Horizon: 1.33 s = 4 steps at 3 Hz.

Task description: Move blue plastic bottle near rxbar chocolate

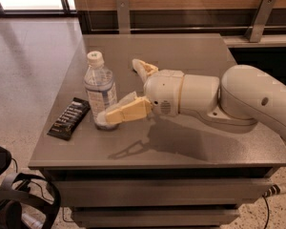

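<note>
The blue plastic bottle point(100, 90) stands upright on the grey table point(195, 147), at its left side. The rxbar chocolate point(69, 118) lies flat just left of the bottle, near the table's left edge. My gripper point(119, 90) is open and empty, right of the bottle. Its near finger point(124, 111) reaches in front of the bottle's base. Its far finger point(144, 69) points back and stands apart from the bottle, to the right.
My white arm point(248, 99) reaches in from the right over the table's middle. A wooden wall with metal brackets point(123, 13) runs behind the table. Black gear with straps point(14, 199) lies on the floor at the lower left.
</note>
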{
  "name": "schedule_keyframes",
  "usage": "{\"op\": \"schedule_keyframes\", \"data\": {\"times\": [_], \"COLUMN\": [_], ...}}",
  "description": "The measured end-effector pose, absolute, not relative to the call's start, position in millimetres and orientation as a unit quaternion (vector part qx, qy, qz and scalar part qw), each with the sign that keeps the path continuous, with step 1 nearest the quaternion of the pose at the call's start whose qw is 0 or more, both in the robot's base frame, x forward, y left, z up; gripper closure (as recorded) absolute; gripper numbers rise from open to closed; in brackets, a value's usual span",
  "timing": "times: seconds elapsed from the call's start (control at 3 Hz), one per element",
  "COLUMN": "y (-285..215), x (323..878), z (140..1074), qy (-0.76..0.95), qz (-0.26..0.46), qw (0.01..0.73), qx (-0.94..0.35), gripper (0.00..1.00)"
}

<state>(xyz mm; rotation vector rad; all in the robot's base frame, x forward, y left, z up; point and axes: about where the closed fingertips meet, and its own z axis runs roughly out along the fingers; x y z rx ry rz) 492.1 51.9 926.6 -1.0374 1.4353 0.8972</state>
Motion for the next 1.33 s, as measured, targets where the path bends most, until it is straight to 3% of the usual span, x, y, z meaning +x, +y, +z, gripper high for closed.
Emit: {"op": "schedule_keyframes", "data": {"times": [1.0,1.33], "y": [-66.8,-66.8], "x": [496.9,496.9], "z": [975.1,975.1], "qy": [0.668,0.668], "qz": [0.260,0.260], "qw": [0.569,0.569], "qx": [-0.404,-0.404], "gripper": [0.00,0.00]}}
